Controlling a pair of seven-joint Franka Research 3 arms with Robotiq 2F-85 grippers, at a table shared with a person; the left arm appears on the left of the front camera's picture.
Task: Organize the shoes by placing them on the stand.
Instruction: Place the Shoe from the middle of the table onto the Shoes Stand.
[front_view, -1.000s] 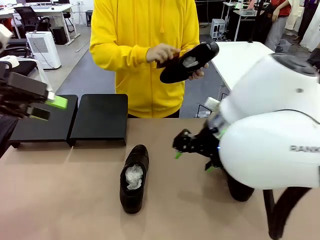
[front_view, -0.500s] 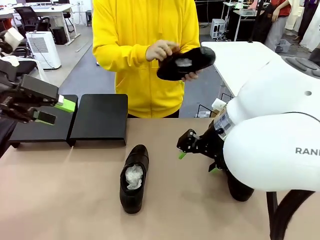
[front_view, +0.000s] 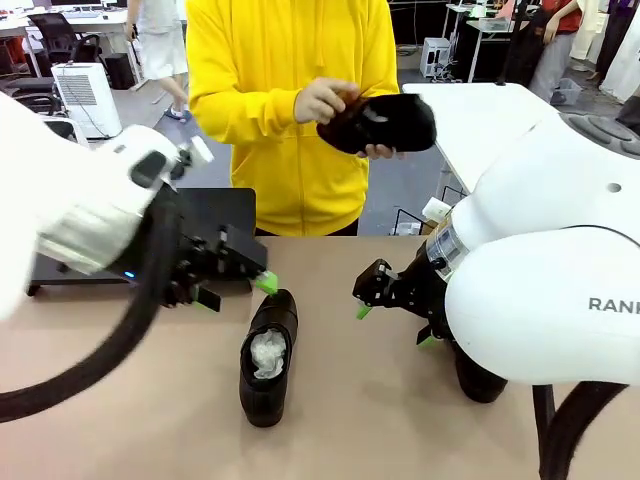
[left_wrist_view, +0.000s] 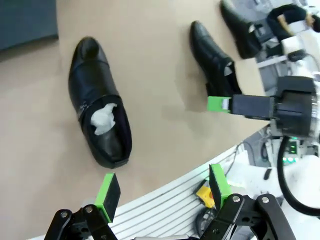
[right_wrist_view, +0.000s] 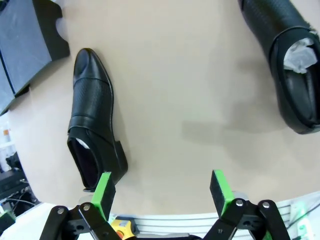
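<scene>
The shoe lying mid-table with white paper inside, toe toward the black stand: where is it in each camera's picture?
Front view: the shoe lies at lower centre, toe pointing away from the camera.
Left wrist view: the shoe is left of centre, toe up, paper showing.
Right wrist view: the shoe is at the left, toe up.
Shared landmark: the stand, just beyond the toe, to its left, in every view.

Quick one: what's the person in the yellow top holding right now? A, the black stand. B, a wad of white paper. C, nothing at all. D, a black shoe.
D: the person's hands hold a black shoe up at chest height in the front view.
</scene>
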